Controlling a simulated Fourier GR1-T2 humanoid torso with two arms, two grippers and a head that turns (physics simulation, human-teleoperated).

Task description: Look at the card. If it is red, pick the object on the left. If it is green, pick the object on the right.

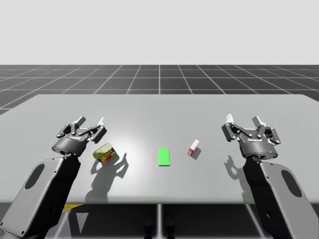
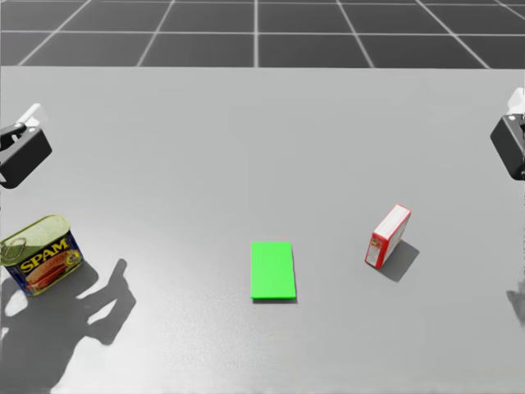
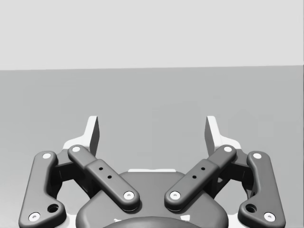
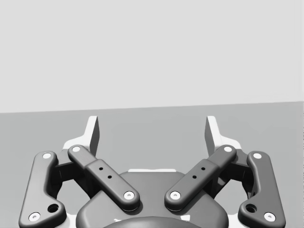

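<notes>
From the high view I see the whole layout: the green card lies flat near the middle of the grey worktop, the red and white oblong box stands just to its right, and the blue and yellow rounded oblong can lies well to its left. My left gripper hangs close by the can and my right gripper is well apart from the box, further right. The head view brings the card, the box and the can closer. There the box leans on one edge and the can lies tilted with its yellow top face showing. It cuts both grippers at the picture's edges, so the left gripper and right gripper are dark stubs whose spread I cannot read there. The wrist views settle that: my left gripper has its fingers spread wide with bare worktop ahead, and my right gripper stands just as wide, holding nothing. In the high view my left hand leaves a gap to the can, so I can tell from it that they do not touch.
</notes>
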